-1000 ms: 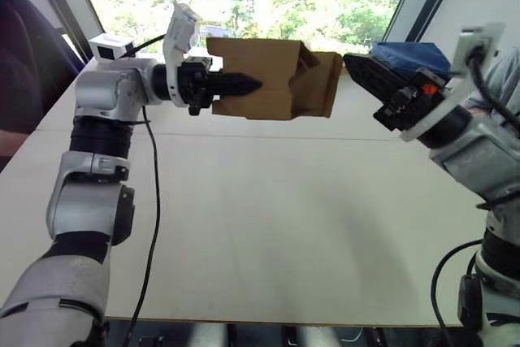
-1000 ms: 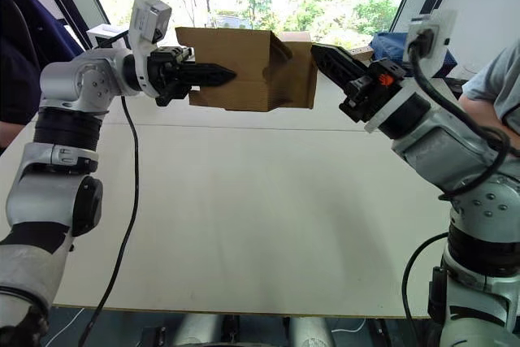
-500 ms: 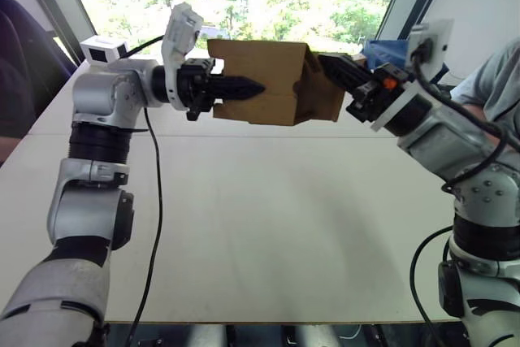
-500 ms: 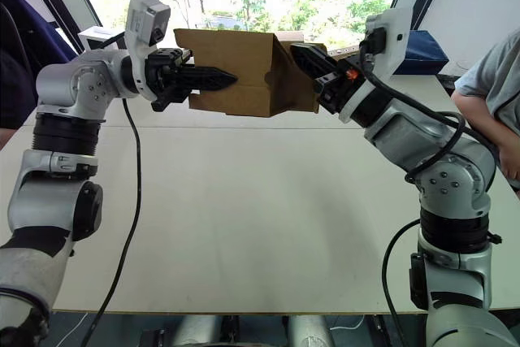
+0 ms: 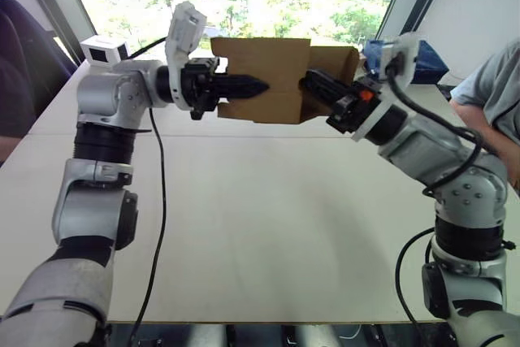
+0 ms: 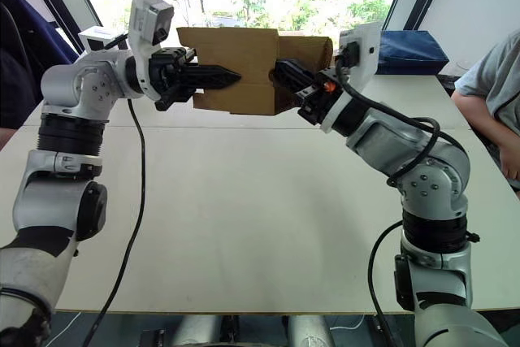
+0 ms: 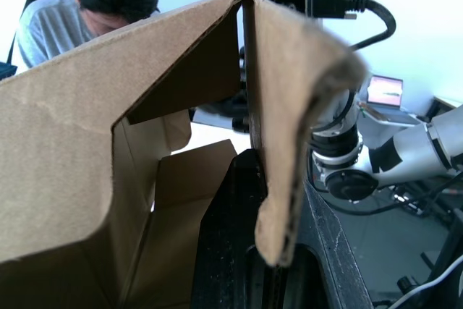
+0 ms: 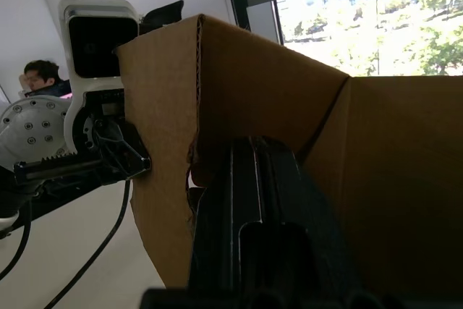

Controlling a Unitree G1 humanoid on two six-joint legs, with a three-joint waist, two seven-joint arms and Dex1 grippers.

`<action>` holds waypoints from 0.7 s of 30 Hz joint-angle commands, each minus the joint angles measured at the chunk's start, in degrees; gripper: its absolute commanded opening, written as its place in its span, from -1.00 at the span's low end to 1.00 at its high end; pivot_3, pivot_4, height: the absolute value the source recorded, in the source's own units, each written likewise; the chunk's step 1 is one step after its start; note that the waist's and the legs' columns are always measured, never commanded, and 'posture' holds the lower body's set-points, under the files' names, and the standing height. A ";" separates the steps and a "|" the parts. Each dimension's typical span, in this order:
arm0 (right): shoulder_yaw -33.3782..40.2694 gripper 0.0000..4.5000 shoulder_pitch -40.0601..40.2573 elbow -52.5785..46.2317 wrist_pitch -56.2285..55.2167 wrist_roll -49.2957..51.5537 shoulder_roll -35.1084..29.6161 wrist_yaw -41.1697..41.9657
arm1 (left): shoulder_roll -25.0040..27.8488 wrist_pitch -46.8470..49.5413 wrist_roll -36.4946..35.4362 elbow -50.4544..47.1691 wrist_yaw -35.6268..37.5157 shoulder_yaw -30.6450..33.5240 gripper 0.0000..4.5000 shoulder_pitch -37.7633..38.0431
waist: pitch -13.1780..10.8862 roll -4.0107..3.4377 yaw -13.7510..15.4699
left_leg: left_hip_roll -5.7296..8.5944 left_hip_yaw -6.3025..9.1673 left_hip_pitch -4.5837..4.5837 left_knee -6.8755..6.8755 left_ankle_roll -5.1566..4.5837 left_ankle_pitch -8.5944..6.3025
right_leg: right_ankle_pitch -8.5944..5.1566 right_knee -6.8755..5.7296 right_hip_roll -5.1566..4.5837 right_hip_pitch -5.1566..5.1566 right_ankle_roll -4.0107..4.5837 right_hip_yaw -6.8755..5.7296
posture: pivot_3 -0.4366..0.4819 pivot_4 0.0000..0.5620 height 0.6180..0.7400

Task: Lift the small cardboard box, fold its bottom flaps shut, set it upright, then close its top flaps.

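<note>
Small cardboard box (image 5: pixel 268 79) held in the air above the far half of the desk (image 5: pixel 268 217), clear of its surface. Left gripper (image 5: pixel 248 85) clamps the box's left wall, black fingers lying across the front face. Right gripper (image 5: pixel 313 83) reaches in at the box's right end against a flap there; finger gap not discernible. A person's grey sleeve (image 5: pixel 491 91) at right edge.
</note>
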State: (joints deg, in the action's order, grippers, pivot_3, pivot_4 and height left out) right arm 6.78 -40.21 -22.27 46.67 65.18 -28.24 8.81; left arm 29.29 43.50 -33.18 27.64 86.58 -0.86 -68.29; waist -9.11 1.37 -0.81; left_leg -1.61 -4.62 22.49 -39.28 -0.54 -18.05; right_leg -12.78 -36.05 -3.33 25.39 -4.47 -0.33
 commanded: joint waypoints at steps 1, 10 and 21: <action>0.12 -0.98 -2.46 -0.86 -0.74 -1.46 0.62 0.91 | 0.05 0.17 -1.05 -2.64 0.31 0.74 -1.00 -1.04 | 0.00 0.00 0.01 | 0.00 0.00 0.00 0.00 0.00 0.00 | 0.00 0.00 0.00 0.00 0.00 0.00 | -0.05 -0.47 1.00; 12.08 -0.98 3.37 -5.34 3.72 11.03 -9.03 1.68 | 0.86 -3.41 1.27 1.40 -0.01 0.88 -1.00 -2.65 | -0.01 0.00 0.16 | 0.07 -0.03 0.03 0.00 0.00 0.00 | 0.00 0.03 -0.10 -0.01 -0.01 0.00 | -0.05 -0.47 1.00; 12.71 -0.98 20.00 -12.86 5.80 16.65 -16.79 0.23 | 0.43 -4.83 1.81 3.68 0.70 0.83 -1.00 -4.67 | -0.02 0.00 -0.22 | 0.01 -0.03 -0.05 0.01 0.00 0.00 | 0.00 0.01 0.01 -0.03 -0.01 0.05 | -0.05 -0.47 1.00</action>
State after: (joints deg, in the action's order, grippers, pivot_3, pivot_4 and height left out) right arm 19.42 -18.64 -33.10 54.40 83.04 -44.30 9.27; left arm 29.33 39.46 -31.36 31.52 87.03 -0.93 -70.65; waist -9.13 1.37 -1.03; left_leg -1.60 -4.66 22.44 -39.28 -0.55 -18.05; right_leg -12.78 -36.05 -3.30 25.37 -4.48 -0.26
